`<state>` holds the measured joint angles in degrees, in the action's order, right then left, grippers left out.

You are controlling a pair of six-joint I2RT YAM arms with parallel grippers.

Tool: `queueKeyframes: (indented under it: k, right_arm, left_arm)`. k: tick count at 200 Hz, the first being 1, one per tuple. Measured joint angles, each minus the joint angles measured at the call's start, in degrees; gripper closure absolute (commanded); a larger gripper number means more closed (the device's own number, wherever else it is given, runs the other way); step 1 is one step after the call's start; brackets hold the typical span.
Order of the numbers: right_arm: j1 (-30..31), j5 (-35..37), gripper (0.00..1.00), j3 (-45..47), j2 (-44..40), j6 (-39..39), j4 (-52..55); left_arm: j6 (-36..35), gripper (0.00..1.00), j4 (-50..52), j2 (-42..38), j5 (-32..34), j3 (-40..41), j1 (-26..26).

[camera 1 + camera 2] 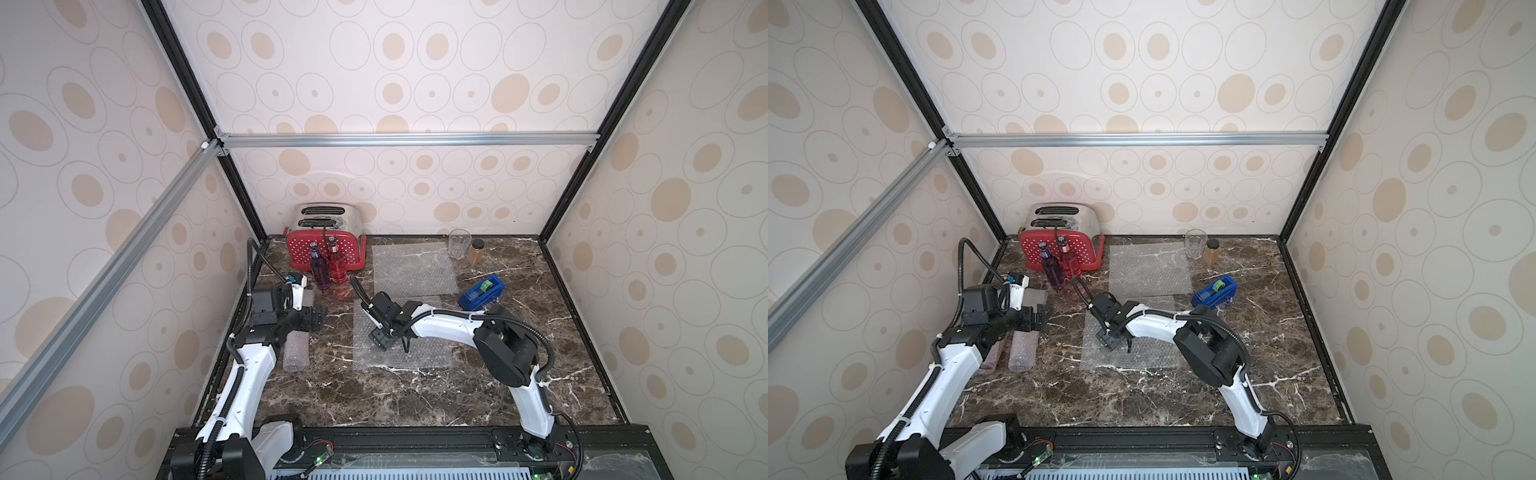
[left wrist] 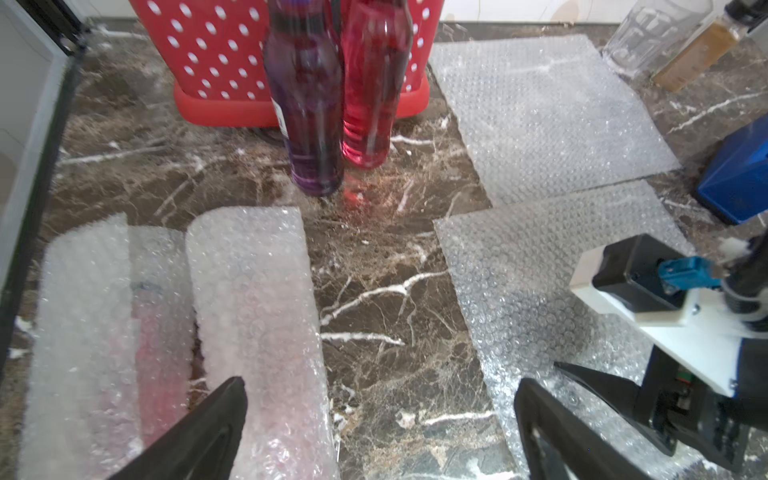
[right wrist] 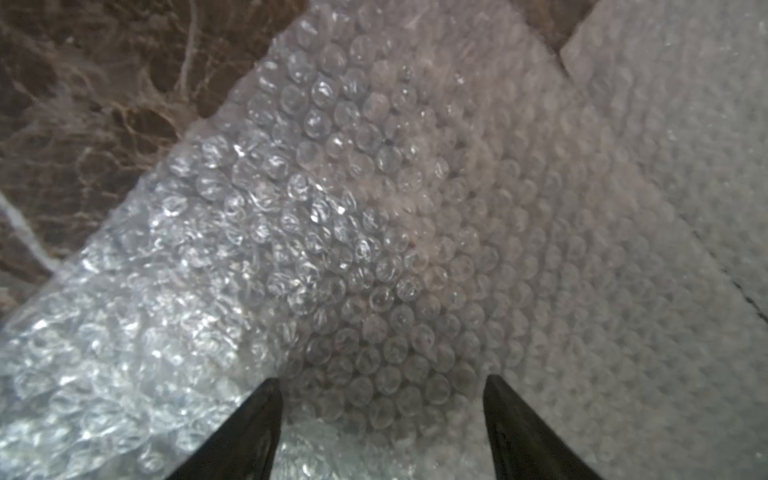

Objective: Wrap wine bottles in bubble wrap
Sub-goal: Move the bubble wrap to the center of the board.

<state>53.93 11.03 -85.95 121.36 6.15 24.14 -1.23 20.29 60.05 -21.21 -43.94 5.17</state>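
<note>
Hovering over the near square translucent bubble wrap sheet (image 1: 424,353), the right gripper (image 3: 381,380) sat spread apart, seemingly empty; left gripper (image 2: 381,381) gaped wide too.

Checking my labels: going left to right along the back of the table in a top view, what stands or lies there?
purple bottle → red bottle → flat bubble wrap sheet → drinking glass → amber jar

purple bottle (image 1: 320,272), red-pink bottle (image 1: 338,268); red white-dotted basket (image 1: 300,249); brown white-veined table (image 1: 415,395).
</note>
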Motion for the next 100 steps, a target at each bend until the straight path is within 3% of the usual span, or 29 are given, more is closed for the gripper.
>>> queueKeyframes:
  k: [37, 100]
  right_arm:
    - [0.0, -0.39, 0.23, 2.16, -1.18, 3.67, -1.46]
    - [0.55, -1.03, 0.23, 5.92, -3.96, 9.7, -0.94]
  left_arm:
    - [2.45, 0.01, -0.7, 3.54, 0.79, -5.2, 0.0]
    - [4.79, 0.08, -11.47, 12.55, 1.22, -7.1, 0.22]
